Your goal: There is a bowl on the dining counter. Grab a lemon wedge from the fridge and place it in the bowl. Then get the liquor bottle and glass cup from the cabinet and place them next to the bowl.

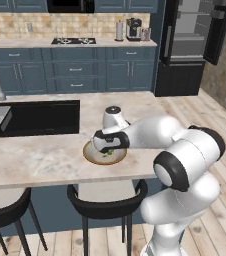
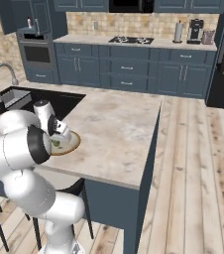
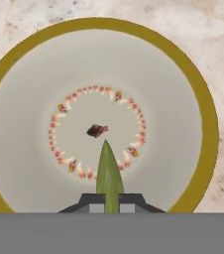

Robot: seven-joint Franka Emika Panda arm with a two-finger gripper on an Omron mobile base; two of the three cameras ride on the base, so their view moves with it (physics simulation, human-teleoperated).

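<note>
Counter [image 1: 45, 160], bowl [image 3: 198, 99], pinched lemon wedge [image 3: 108, 173]

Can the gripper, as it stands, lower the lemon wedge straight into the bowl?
Probably yes. The gripper, shut on the lemon wedge, hangs right over the bowl with its bare middle directly below; nothing stands between them.

A grey bowl [image 3: 29, 149] with mustard-gold rim and red-orange petal ring, a yellow-green lemon wedge [image 3: 108, 173], a beige marbled tabletop [image 3: 218, 59].

White arm [image 1: 150, 132] reaching forward, wrist bent down, jaws pinched together
</note>
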